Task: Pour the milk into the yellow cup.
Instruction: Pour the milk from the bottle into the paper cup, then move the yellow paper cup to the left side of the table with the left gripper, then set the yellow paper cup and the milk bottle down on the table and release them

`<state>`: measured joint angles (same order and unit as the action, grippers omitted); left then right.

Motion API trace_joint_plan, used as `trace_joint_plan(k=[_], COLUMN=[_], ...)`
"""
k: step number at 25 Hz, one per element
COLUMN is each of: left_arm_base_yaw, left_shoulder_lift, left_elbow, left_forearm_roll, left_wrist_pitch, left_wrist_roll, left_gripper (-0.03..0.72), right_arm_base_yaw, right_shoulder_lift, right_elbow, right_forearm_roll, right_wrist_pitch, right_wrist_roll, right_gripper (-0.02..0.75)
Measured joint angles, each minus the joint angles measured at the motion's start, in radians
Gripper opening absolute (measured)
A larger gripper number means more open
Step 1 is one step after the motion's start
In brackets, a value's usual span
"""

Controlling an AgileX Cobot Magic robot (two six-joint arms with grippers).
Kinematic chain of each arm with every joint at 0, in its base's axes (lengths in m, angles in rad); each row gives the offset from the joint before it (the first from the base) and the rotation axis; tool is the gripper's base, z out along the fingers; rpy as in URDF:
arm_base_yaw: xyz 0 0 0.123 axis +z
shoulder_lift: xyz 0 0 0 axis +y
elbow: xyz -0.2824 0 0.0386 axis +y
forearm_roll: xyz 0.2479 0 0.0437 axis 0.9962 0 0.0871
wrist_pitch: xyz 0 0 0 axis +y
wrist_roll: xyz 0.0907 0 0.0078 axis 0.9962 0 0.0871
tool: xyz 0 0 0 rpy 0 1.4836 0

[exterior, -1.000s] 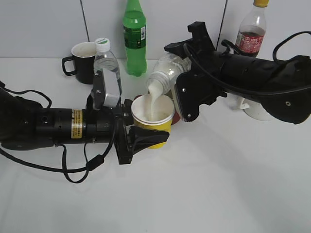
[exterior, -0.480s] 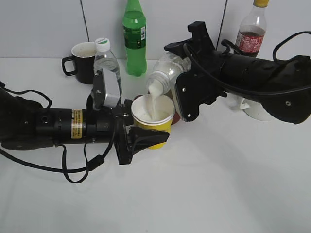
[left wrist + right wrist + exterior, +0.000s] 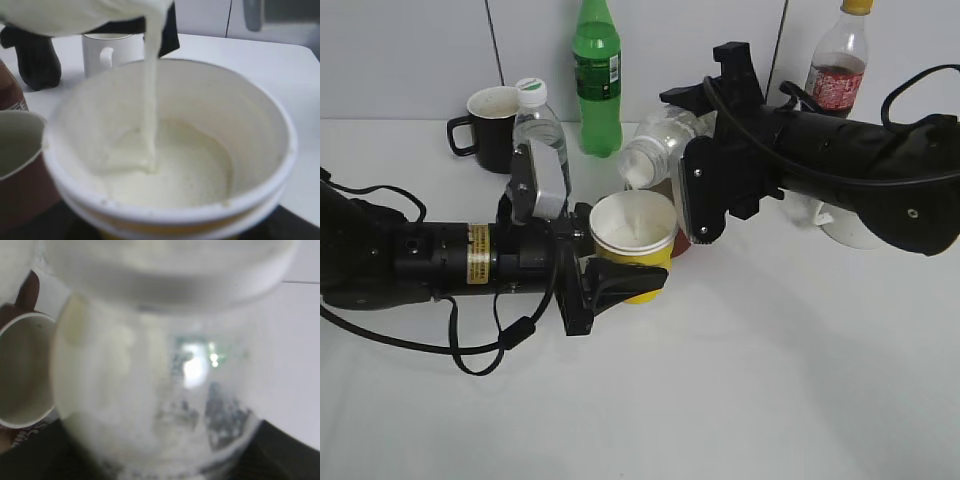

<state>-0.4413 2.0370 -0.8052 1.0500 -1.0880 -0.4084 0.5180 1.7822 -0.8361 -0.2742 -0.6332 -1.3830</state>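
Lab bench: white table [image 3: 800,400], panelled wall [image 3: 410,50].

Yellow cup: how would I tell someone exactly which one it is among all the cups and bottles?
Find the left gripper at the middle of the white table. It holds the yellow cup under the tilted milk bottle. It alone is handleless, with yellow wall and white inside, unlike the reddish-brown mug behind it.

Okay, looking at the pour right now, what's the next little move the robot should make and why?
Probably hold the tilt a moment longer, then level the milk bottle. It looks nearly drained, yet a thin stream still falls in the left wrist view into the yellow cup, which the left gripper grips and which is only partly full.
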Motion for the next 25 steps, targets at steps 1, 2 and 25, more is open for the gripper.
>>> trace_joint_plan(k=[1, 2, 25], left_arm_base_yaw=[0.0, 0.0, 0.117], left_shoulder_lift=[0.0, 0.0, -0.024], left_elbow=[0.0, 0.0, 0.026], left_forearm_roll=[-0.004, -0.015, -0.033], left_wrist_pitch=[0.0, 0.0, 0.0], left_wrist_roll=[0.0, 0.0, 0.0], left_gripper=[0.443, 0.443, 0.443], right_arm_base_yaw=[0.0, 0.0, 0.0], right_shoulder_lift=[0.0, 0.0, 0.0], right_elbow=[0.0, 0.0, 0.009], right_forearm_roll=[0.0, 0.0, 0.193], right_wrist_pitch=[0.0, 0.0, -0.07], right_wrist_roll=[0.016, 0.037, 0.935], right_gripper=[0.438, 0.438, 0.438])
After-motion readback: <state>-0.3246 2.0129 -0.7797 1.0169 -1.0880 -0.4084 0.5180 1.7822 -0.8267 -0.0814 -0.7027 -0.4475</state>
